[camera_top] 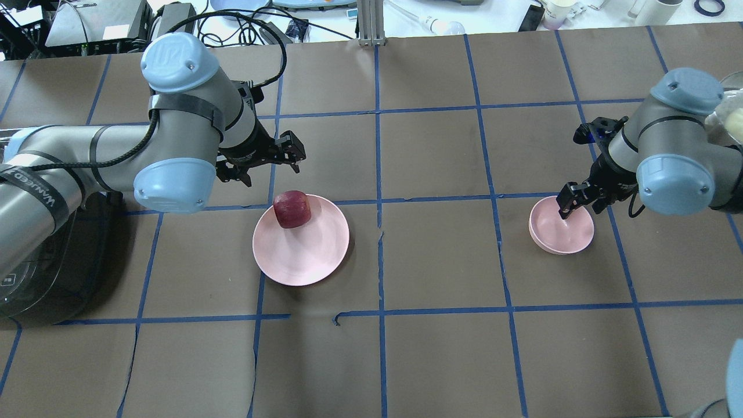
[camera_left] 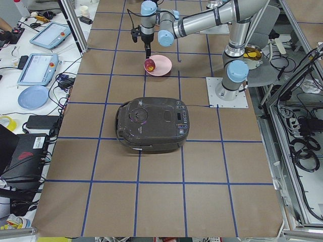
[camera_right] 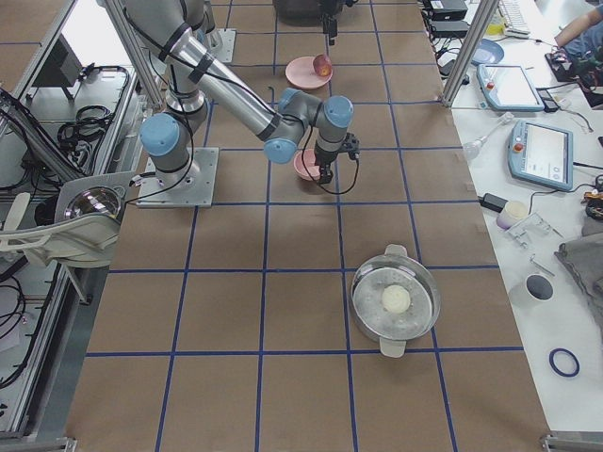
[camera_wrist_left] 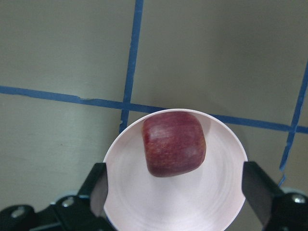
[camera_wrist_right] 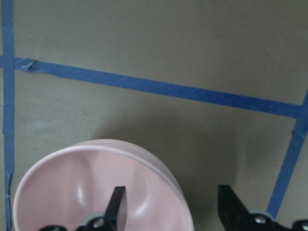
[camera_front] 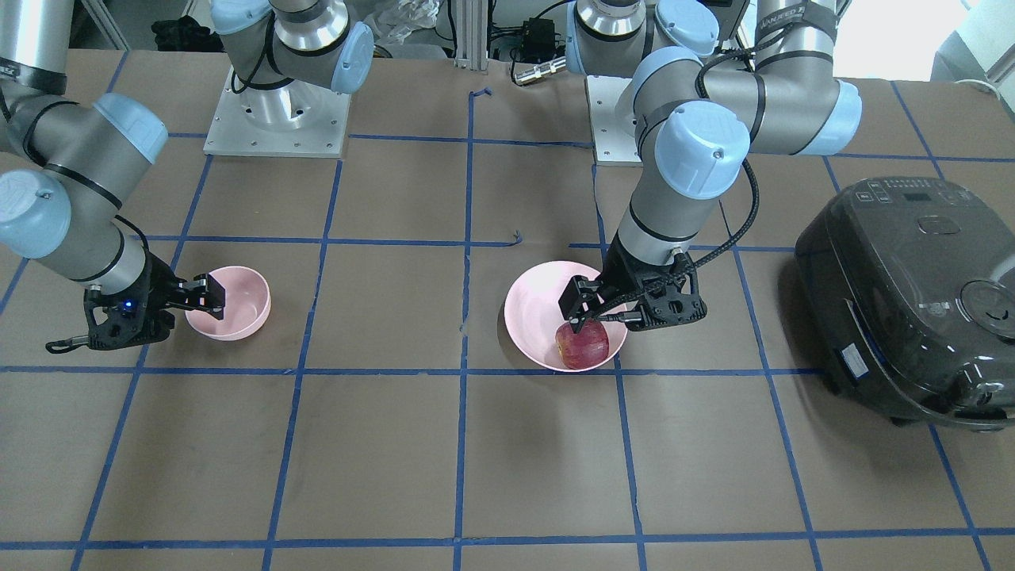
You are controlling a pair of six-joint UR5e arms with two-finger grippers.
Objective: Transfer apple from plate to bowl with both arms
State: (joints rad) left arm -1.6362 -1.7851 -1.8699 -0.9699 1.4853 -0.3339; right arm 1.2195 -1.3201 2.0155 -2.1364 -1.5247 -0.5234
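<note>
Mostly brown tabletop, blue tape grid, pink plate

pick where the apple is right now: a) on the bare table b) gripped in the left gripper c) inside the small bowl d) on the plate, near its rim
d: the apple rests on the plate, close to its rim. The bowl holds no apple, and the left gripper is open and not holding it.
</note>
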